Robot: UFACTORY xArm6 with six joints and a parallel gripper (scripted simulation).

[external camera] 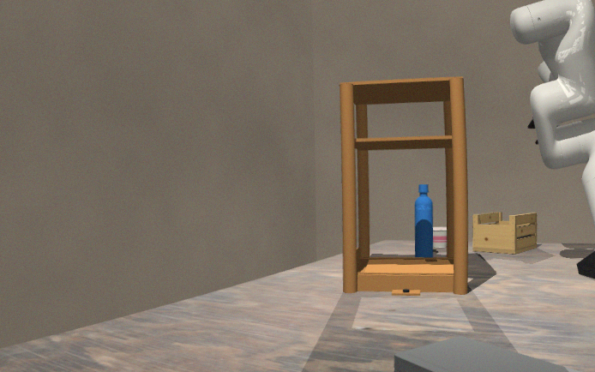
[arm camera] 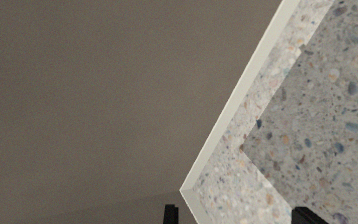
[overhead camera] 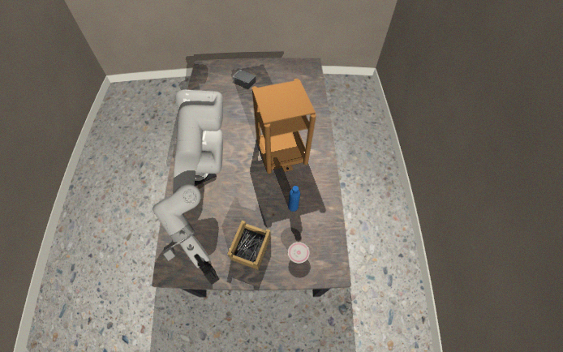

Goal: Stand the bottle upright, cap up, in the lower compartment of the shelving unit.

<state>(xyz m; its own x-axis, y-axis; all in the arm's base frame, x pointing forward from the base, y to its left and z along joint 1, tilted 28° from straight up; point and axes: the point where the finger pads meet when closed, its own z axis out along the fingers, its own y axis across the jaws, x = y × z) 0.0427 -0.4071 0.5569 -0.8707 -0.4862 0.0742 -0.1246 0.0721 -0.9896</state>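
A blue bottle (overhead camera: 294,198) stands upright, cap up, on the wooden table in front of the orange shelving unit (overhead camera: 283,123). In the exterior view the bottle (external camera: 423,221) shows through the shelf frame (external camera: 403,186) but stands beyond it. The lower compartment floor (external camera: 405,268) holds nothing. My gripper (overhead camera: 207,268) is open and empty above the table's near left corner, far from the bottle. In the wrist view only the two fingertips show, against wall and floor.
A wooden crate of nails (overhead camera: 249,244) sits near the front of the table, between my gripper and the bottle. A small round white and pink container (overhead camera: 298,252) stands at the front right. A grey box (overhead camera: 243,78) lies at the far end.
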